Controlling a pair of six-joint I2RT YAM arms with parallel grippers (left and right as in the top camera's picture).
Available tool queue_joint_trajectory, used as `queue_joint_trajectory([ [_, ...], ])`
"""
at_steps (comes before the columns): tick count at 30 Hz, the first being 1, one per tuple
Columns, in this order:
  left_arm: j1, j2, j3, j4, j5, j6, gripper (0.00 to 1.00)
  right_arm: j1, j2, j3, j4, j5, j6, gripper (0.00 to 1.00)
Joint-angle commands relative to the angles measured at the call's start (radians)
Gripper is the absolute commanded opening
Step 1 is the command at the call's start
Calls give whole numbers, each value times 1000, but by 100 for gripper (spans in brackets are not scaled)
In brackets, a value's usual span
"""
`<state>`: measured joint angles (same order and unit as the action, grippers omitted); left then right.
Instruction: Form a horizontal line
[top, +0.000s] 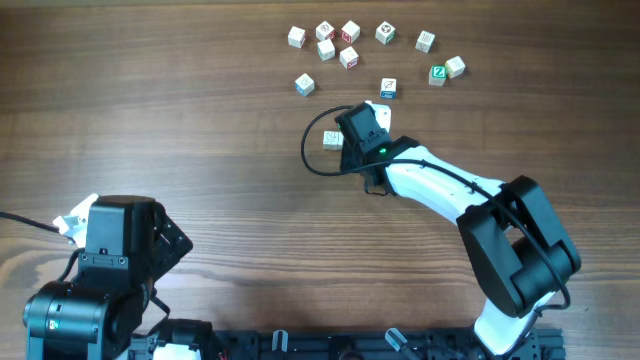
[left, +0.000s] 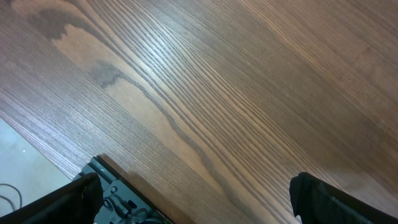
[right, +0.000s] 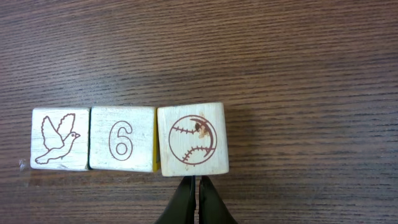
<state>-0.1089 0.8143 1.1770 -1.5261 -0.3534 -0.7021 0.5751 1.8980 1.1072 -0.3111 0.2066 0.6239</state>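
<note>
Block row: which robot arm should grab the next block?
Right. The right gripper sits beside the baseball cube ending the row, loose cubes nearby. The left gripper sees no cubes.

Cube count from the right wrist view: we get three in the row (right: 127, 118), made up of one dove cube (right: 60, 139), one "6" cube (right: 122, 138) and one baseball cube (right: 192, 139). Overhead we count eleven loose cubes (top: 348, 58). One of them has a green mark and one a blue mark; the other marks are too small for us to sort. That makes fourteen cubes total. In the overhead view only one cube of the row shows. Hardware: two arms, left arm (top: 100, 270) and right arm (top: 450, 190), and two grippers, left gripper (left: 199, 190) and right gripper (right: 198, 190). One table (top: 150, 100).
</note>
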Motion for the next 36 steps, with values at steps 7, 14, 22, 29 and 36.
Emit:
queue_joint_trajectory([
  [7,6,-2,-1,-1,-5,-17,100,-2,-45,-10,-168,-14,156,5],
  [14,6,-2,-1,-1,-5,-17,100,-64,-42,-10,-148,168,211,5],
  [22,6,-2,-2,-1,-5,-17,100,-106,29,-10,12,19,82,5],
  [29,6,-2,-1,-1,-5,-17,100,-106,29,-10,51,-32,48,4],
  [36,6,-2,-2,-1,-5,-17,100,-106,29,-10,72,-66,13,5],
])
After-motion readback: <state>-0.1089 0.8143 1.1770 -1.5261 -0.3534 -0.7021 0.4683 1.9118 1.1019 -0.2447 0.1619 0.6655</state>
